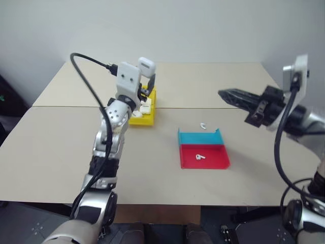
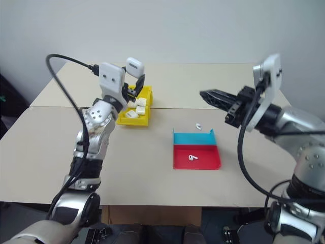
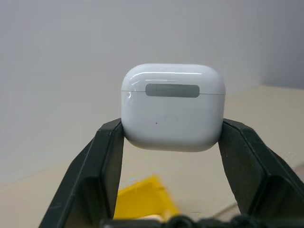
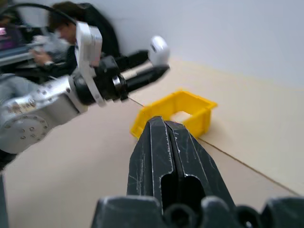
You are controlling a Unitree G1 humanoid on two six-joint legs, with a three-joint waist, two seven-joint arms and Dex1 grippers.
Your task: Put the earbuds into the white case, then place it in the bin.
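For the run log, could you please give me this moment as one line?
left hand: shut on white case, above bin | right hand: shut, empty | earbuds: outside case

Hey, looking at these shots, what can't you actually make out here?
- Whether the white case holds earbuds: its lid is closed in the left wrist view, gripped by the left gripper.
- How many cases lie in the bin: the left arm covers part of it in the head views.
- Nearest bin wall: cut off by the shut right gripper, right wrist view.
- Loose earbuds: too small for detail.
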